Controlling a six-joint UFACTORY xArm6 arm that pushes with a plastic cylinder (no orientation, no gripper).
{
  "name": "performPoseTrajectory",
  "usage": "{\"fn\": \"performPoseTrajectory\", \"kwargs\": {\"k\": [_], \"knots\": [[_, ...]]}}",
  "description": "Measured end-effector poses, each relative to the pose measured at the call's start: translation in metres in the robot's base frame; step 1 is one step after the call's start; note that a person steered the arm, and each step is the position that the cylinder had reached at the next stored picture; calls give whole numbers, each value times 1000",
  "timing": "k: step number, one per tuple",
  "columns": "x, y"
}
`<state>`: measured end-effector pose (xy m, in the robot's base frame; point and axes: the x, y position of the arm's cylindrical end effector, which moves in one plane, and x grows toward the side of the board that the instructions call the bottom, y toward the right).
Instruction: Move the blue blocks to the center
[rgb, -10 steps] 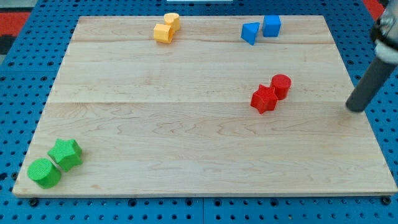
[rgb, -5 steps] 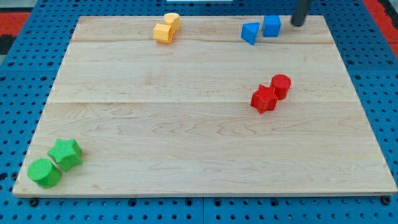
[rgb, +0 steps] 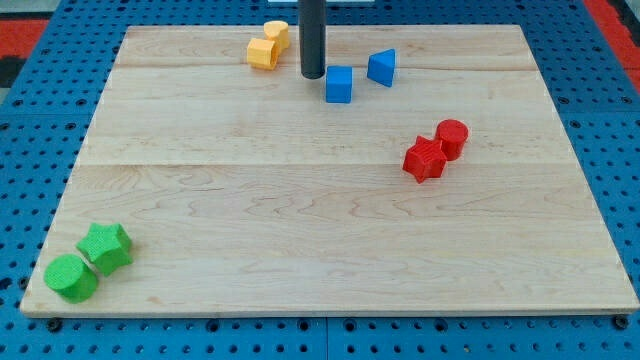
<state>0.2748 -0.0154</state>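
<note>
Resting just left of the blue cube (rgb: 339, 84), my tip (rgb: 312, 75); blue triangular block (rgb: 382, 67) nearby, hand unseen.

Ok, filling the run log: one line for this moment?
tip: just left of blue cube | blue wedge: right of cube, apart | both above center

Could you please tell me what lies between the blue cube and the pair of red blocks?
Nothing: in the camera view only bare wooden board separates the blue cube from the red blocks.
</note>
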Motion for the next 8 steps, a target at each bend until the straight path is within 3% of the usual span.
{"fn": "performPoseTrajectory", "kwargs": {"k": [1, 2, 3, 4, 5, 6, 7, 8], "knots": [[-52, 27], [-43, 90], [-4, 90], [22, 48], [-19, 97], [2, 120], [33, 101], [37, 32]]}}
